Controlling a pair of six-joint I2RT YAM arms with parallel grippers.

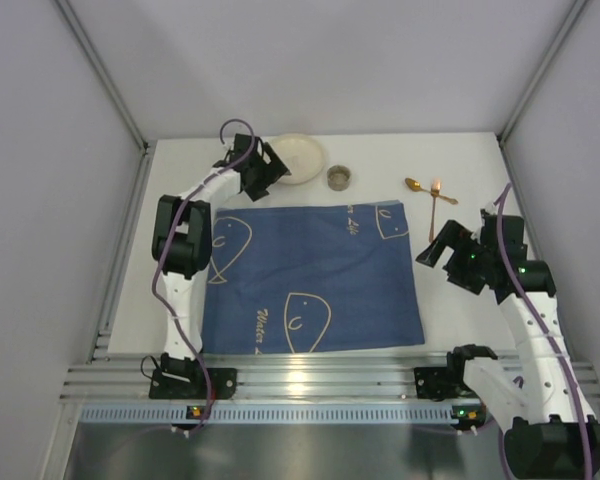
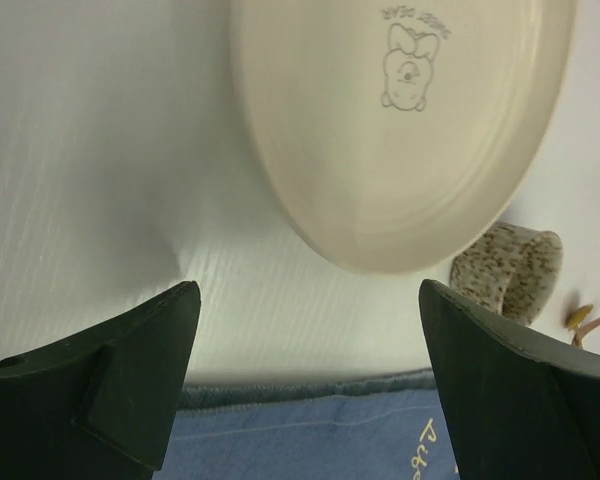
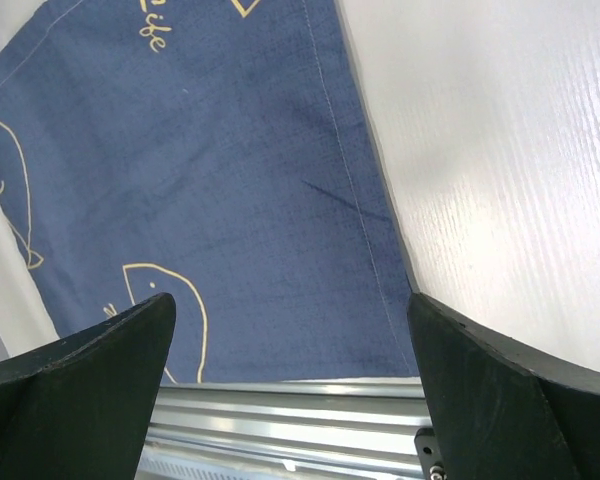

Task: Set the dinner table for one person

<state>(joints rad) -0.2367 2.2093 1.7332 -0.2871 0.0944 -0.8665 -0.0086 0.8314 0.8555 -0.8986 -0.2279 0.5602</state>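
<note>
The white dinner table [image 1: 460, 170] carries a blue cloth with cream fish outlines [image 1: 310, 275] in the middle. A cream plate [image 1: 298, 156] lies at the back, with a speckled cup [image 1: 339, 178] to its right. A gold spoon [image 1: 420, 187] and a gold fork [image 1: 434, 205] lie at the back right. My left gripper [image 1: 265, 170] is open and empty just left of the plate [image 2: 410, 130], above the cloth's far edge [image 2: 310, 430]; the cup [image 2: 510, 270] shows to the right. My right gripper [image 1: 445, 250] is open and empty above the cloth's right edge [image 3: 220, 180].
A ribbed aluminium rail [image 1: 310, 385] runs along the table's near edge and also shows in the right wrist view [image 3: 290, 430]. Grey walls enclose the table on the left, back and right.
</note>
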